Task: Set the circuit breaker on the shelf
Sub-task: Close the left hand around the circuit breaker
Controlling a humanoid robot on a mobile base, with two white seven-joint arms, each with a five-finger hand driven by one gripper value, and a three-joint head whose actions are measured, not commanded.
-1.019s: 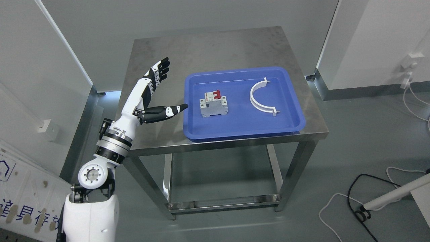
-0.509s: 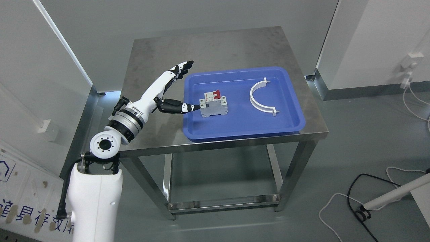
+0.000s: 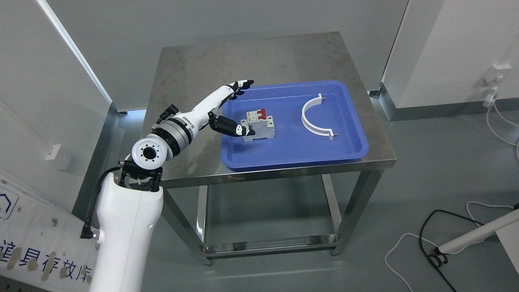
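Observation:
A grey circuit breaker point(image 3: 261, 125) with red switches stands in the left part of a blue tray point(image 3: 348, 144) on a steel table point(image 3: 251, 56). My left hand point(image 3: 243, 107) reaches over the tray's left rim. Its fingers point(image 3: 241, 86) are stretched out behind the breaker and its thumb point(image 3: 233, 127) lies against the breaker's near left face. The hand is open and holds nothing. My right arm is out of view.
A white half-ring clamp point(image 3: 316, 117) lies in the right part of the tray. The table has a lower steel frame point(image 3: 267, 245). Grey partition walls stand at left and right. Cables point(image 3: 425, 243) lie on the floor at lower right.
My left arm has moved right and forward over the tray. The thumb now reaches the breaker and the fingers lie past its far side. The breaker and clamp have not moved.

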